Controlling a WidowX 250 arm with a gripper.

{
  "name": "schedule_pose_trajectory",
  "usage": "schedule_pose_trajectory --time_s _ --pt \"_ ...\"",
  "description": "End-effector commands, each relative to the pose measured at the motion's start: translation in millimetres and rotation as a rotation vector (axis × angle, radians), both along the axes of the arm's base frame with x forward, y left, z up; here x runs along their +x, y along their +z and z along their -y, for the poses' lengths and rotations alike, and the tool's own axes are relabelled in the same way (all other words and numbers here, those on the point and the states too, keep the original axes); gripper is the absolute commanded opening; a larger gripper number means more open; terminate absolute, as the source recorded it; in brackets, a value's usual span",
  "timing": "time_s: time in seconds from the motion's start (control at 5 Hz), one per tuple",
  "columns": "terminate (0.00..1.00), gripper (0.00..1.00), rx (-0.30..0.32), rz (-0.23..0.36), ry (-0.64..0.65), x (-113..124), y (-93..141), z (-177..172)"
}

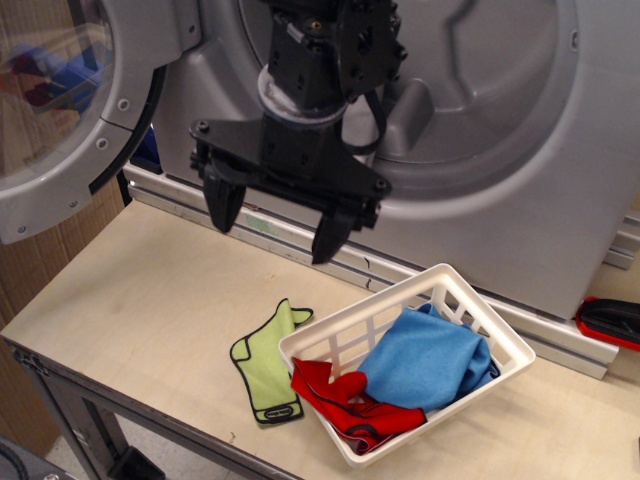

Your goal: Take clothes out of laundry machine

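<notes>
The gripper hangs with jaws spread and empty before the washer, above the worktop. Below and to their right, the basket holds the blue cloth and red cloth; a green cloth lies just beside it, probably dropped short.

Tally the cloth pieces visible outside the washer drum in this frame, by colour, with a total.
Blue cloth, in the white basket: 1
Red cloth, in the basket, draped over its near rim: 1
Lime-green cloth, flat on the table beside the basket: 1
Total: 3
The open gripper holds none.
</notes>
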State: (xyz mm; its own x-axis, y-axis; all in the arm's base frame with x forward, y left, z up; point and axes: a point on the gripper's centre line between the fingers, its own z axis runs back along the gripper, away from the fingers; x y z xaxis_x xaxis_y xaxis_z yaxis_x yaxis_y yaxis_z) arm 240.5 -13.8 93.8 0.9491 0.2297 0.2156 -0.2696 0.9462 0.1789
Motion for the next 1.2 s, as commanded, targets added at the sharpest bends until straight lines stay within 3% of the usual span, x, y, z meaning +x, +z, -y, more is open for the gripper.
schedule_pose_trajectory --time_s 0.0,0.4,0.8,1.0 --pt "0.00 1.00 0.044 0.218 0.032 52 16 -29" --pt "0.00 1.00 0.057 0.353 0.024 103 37 -42" --pt "0.00 1.00 0.014 0.426 0.007 137 19 -48" --pt "0.00 1.00 0.012 0.427 0.043 148 12 -50"
